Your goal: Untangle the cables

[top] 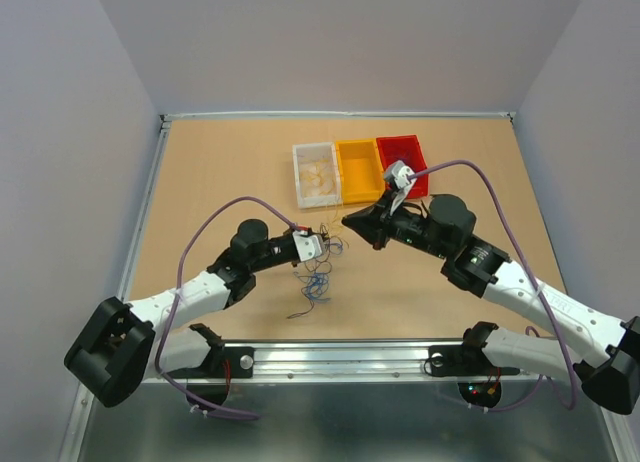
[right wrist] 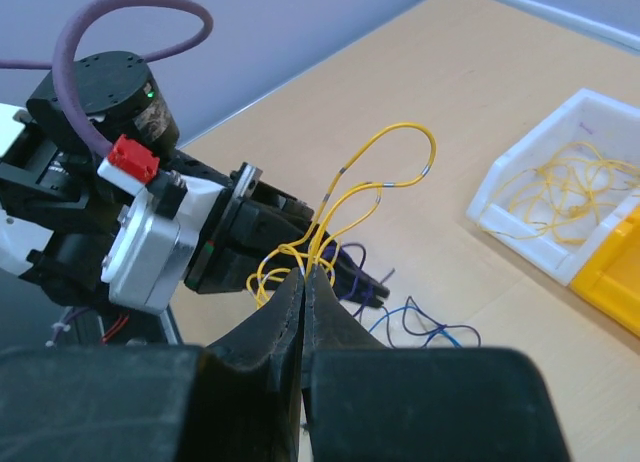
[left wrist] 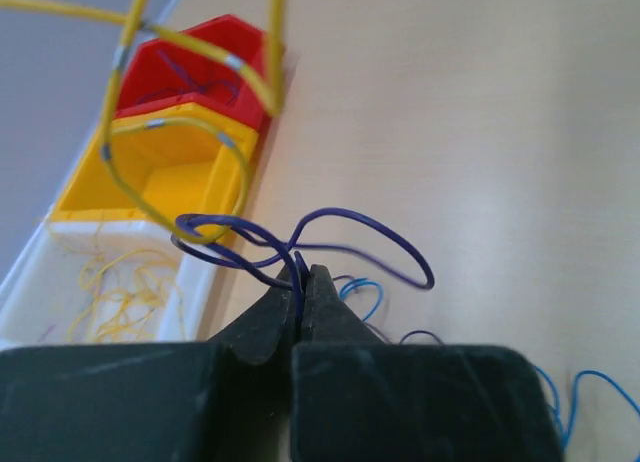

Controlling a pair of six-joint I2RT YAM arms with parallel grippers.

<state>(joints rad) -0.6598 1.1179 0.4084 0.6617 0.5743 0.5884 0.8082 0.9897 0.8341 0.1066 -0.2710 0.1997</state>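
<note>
The cables form a loose tangle at mid-table between the two arms. My left gripper (left wrist: 303, 274) is shut on a dark purple cable (left wrist: 380, 227) that loops just past its tips. My right gripper (right wrist: 305, 275) is shut on a yellow cable (right wrist: 385, 132) whose loops rise above its tips and hook through the purple one. In the top view the left gripper (top: 332, 244) and right gripper (top: 348, 220) nearly meet tip to tip. Blue cables (top: 316, 287) and more purple ones lie on the table below them.
Three small bins stand in a row behind the grippers: a white bin (top: 297, 177) holding yellow wires, a yellow bin (top: 360, 172) and a red bin (top: 400, 147). My right wrist hangs over the red bin's near edge. Grey walls border the wooden table (top: 220, 172).
</note>
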